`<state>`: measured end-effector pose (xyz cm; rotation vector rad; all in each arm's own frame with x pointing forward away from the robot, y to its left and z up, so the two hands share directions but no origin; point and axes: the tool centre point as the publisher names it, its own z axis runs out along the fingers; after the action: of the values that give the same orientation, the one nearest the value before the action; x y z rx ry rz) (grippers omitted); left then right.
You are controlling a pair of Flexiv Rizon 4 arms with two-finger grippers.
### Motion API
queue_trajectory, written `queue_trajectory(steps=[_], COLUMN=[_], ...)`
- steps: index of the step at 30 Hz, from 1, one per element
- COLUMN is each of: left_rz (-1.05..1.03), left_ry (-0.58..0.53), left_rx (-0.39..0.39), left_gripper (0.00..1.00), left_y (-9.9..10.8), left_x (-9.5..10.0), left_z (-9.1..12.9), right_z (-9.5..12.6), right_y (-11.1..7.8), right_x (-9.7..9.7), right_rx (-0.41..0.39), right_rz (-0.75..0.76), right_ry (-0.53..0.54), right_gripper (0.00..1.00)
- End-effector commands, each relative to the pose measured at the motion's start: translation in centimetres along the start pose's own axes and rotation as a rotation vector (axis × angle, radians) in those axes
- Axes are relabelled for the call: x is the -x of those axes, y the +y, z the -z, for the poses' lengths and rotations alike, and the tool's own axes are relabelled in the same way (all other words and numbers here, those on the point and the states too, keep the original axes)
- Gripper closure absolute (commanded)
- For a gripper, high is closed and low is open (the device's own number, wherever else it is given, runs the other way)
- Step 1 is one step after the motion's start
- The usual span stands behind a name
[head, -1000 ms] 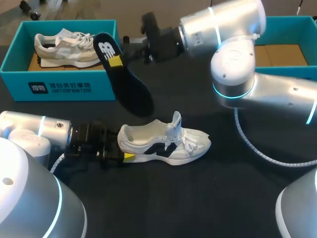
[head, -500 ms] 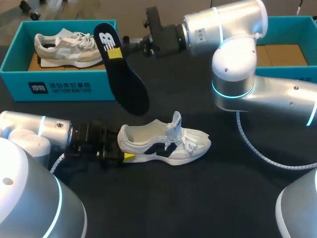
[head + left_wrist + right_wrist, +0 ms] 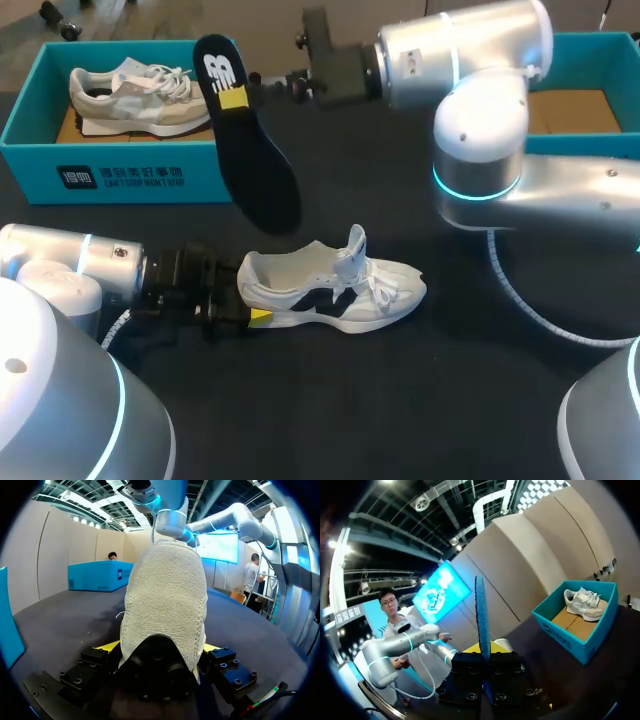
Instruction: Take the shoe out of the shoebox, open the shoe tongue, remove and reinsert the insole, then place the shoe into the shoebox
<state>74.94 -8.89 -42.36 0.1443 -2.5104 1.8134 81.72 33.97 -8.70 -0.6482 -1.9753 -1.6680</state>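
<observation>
Black table [image 3: 400,400]. A teal shoebox [image 3: 120,180] sits at the far left with a second shoe [image 3: 130,95] lying in it, and another teal box [image 3: 580,60] is at the far right.

The white shoe [image 3: 335,285] lies on its sole near the middle of the table, out of the box, tongue standing up. My left gripper [image 3: 248,300] is clamped on its heel from both sides. In the left wrist view the heel [image 3: 167,610] fills the space between the yellow tips. No change there over the last second: shoe and left arm are in the same spot.

What changed is the dark insole [image 3: 250,150]. My right gripper [image 3: 236,97] pinches it near its heel end, and it has risen and drifted a bit toward the far edge, now hanging more upright beside the shoebox. Its toe end is well clear of the shoe opening. The right wrist view shows it edge-on [image 3: 481,615] between the fingers.

Judgement: removal is done and the tongue is open. Still to do: bring the insole back down toe-first into the shoe, then box the shoe.
</observation>
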Motion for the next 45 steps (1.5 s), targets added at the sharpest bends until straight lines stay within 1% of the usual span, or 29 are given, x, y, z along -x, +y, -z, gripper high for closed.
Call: queue_trajectory(steps=[1,8,14,19,22,29,31,34,45], left_rz=[0.001,0.001,0.001,0.001,0.001,0.001,0.001,0.001,0.001], left_ry=[-0.002,-0.002,-0.002,-0.002,-0.002,-0.002,-0.002,-0.002,-0.002], left_rx=[0.000,0.000,0.000,0.000,0.000,0.000,0.000,0.000,0.000], left_gripper=[1.00,1.00,1.00,1.00,1.00,1.00,1.00,1.00,1.00], left_y=[0.1,0.1,0.1,0.1,0.1,0.1,0.1,0.1,0.1], left_x=[0.0,0.0,0.0,0.0,0.0,0.0,0.0,0.0,0.0], left_z=[-0.1,-0.1,-0.1,-0.1,-0.1,-0.1,-0.1,-0.1,-0.1], right_z=[2.0,3.9,5.3,6.2,6.4,6.9,7.1,7.3,7.3], right_y=[1.0,2.2,2.5,2.2,1.8,1.1,0.8,0.5,0.5], right_x=[-2.6,-5.8,-8.7,-10.2,-11.2,-13.4,-13.9,-14.3,-14.3], right_rx=[-0.011,0.017,0.034,0.036,0.013,0.029,0.033,0.036,0.036], right_rz=[-0.033,-0.101,-0.113,-0.125,-0.141,-0.162,-0.167,-0.145,-0.145], right_ry=[-0.067,-0.117,-0.138,-0.170,-0.180,-0.194,-0.201,-0.244,-0.244], right_gripper=[1.00,1.00,1.00,1.00,1.00,1.00,1.00,1.00,1.00])
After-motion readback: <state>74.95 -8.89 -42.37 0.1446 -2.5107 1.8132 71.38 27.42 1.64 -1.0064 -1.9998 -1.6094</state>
